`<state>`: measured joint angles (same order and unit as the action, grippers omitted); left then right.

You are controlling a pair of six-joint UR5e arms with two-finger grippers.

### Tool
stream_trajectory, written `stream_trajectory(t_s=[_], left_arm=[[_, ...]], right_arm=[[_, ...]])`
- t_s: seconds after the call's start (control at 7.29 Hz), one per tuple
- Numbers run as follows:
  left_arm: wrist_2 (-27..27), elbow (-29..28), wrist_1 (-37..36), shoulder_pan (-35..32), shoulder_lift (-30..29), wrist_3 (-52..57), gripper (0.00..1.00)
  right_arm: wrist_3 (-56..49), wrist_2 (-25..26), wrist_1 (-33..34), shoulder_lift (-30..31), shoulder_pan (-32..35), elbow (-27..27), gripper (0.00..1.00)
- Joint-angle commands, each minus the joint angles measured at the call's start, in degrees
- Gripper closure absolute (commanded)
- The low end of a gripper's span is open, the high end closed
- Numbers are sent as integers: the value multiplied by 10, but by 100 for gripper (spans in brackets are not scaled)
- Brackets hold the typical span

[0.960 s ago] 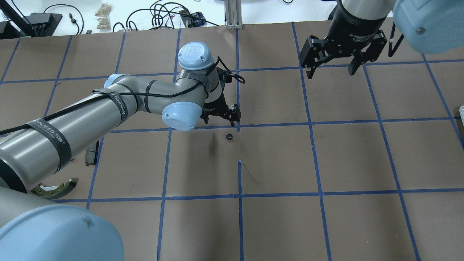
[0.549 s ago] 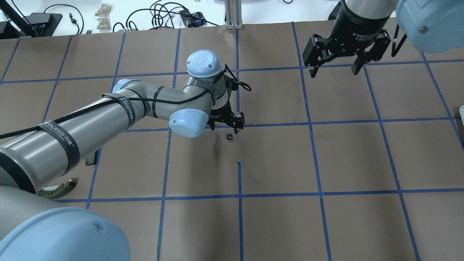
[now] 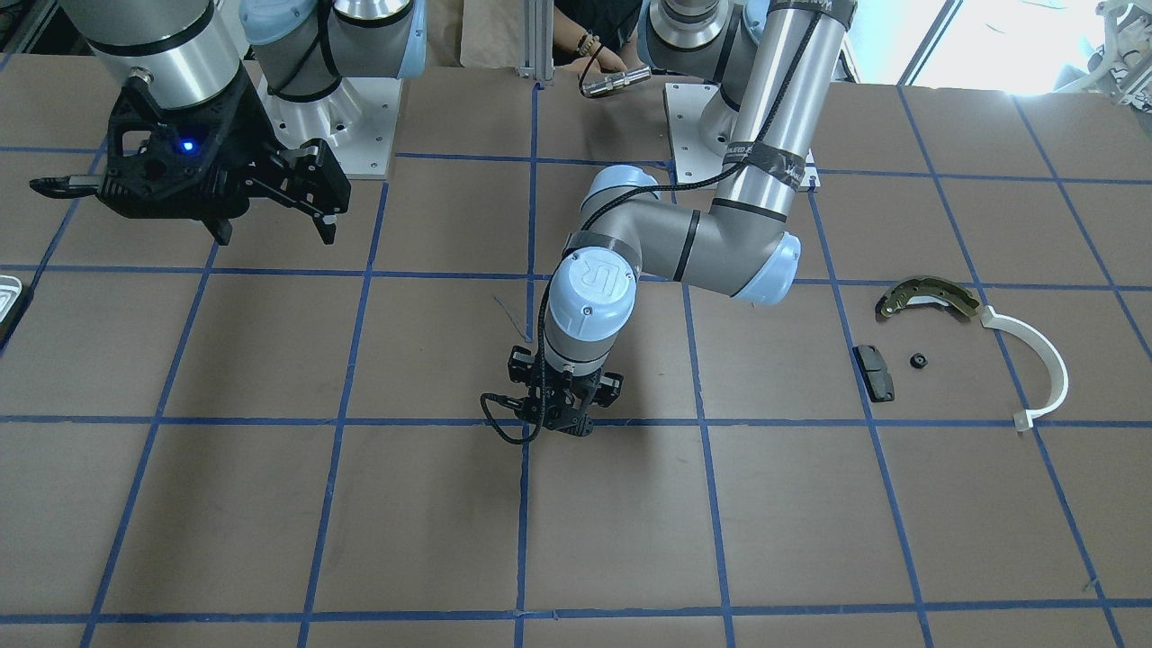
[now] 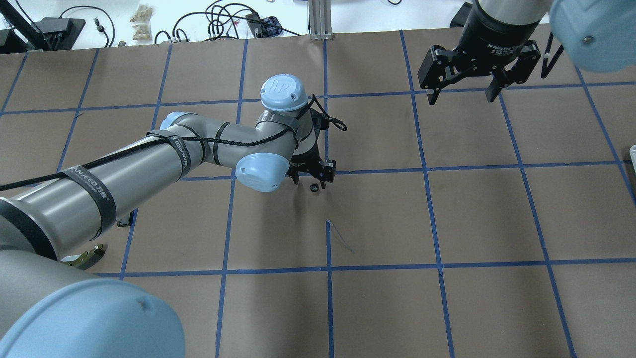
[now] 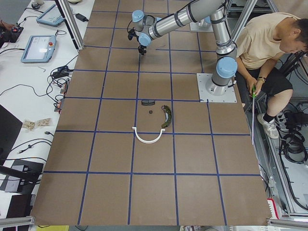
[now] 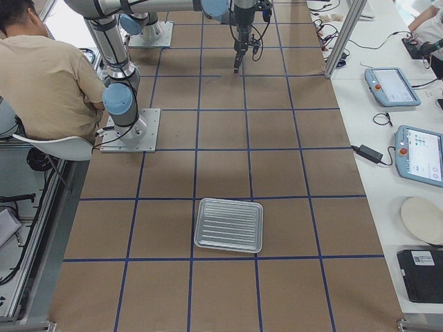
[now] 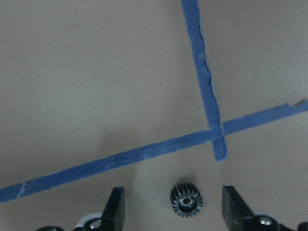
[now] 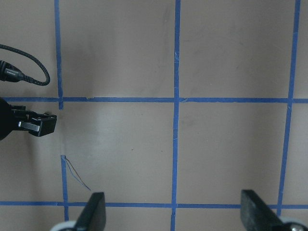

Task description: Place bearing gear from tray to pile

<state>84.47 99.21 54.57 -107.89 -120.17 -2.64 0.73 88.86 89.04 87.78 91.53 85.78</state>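
Brown gridded table (image 4: 472, 214): bearing gear (image 7: 186, 200) lies between the spread left gripper (image 7: 174, 207) jaws. Likely pickup; you'd lower, then clamp. Right gripper (image 4: 462, 98) also spread

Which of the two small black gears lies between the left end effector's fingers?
The gear by the tape crossing at mid-table, framed by the open left end effector. The other gear lies far off, beside the black pad.

Robotics lab: taped-grid table (image 5: 154, 192), teach pendants (image 6: 391, 86), cables (image 4: 233, 22), operator (image 5: 262, 43).
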Motion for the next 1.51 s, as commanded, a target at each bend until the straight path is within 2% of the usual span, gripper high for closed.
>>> stream_trajectory(t_s=[0.0,0.14,0.55,0.96,1.23,1.37], left_arm=[[-2,0,0,0,-3,6,77],[-1,0,-1,0,-3,6,100],[3,-13,18,27,22,43,100],[10,-36,82,159,60,173,100],[24,-53,147,304,73,288,100],[25,-53,150,372,78,352,100]], right_arm=[[2,0,-4,0,-1,0,0],[2,0,-4,0,-1,0,0],[1,0,-6,0,-1,0,0],[0,0,-6,0,-1,0,0],[-1,0,-6,0,-1,0,0],[-1,0,-7,0,-1,0,0]])
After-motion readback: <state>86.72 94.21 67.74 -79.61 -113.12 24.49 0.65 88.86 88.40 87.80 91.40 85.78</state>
